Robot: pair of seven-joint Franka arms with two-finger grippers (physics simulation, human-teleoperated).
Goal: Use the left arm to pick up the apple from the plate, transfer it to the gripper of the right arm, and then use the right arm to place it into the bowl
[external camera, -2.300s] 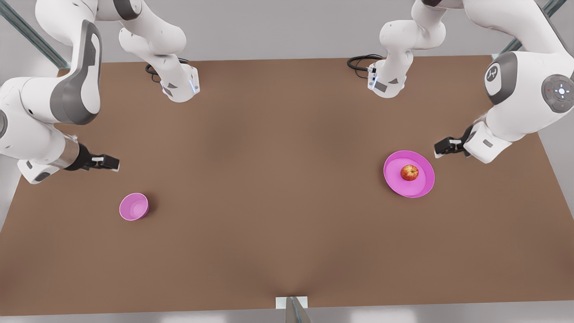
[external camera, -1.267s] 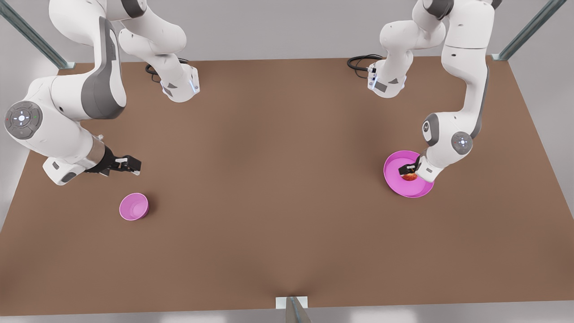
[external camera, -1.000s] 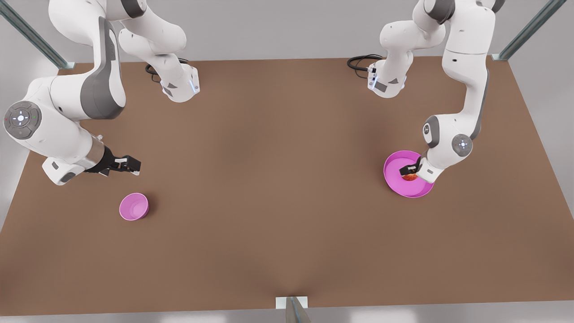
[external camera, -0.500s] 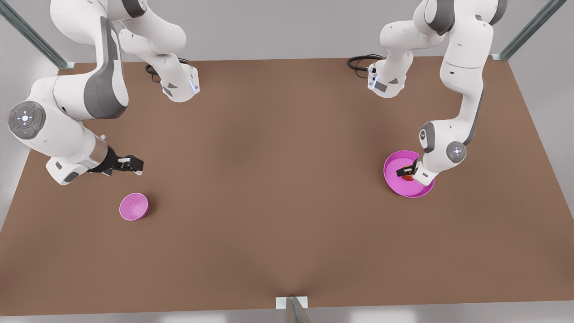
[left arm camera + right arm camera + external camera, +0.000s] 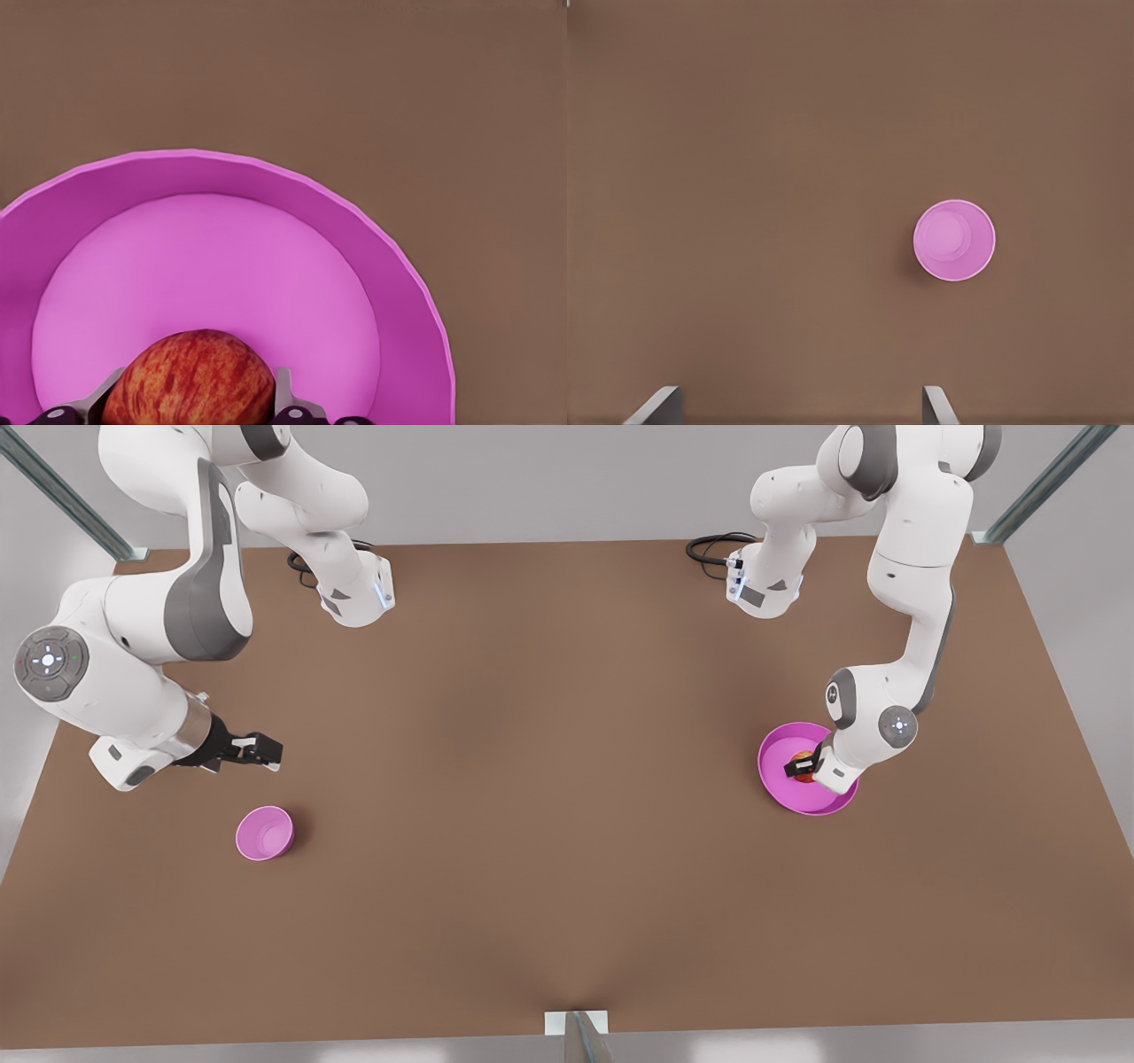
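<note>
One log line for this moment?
left hand: around apple on plate | right hand: open, waiting near bowl

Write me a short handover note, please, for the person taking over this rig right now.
Left claw: down in the plate, fingers either side of the apple; whether they grip it, I cannot tell.
Right claw: open, waiting above the table near the bowl.
Done: the approach to the apple.
Left: lift the apple, hand it to the right claw, drop it into the bowl.
</note>
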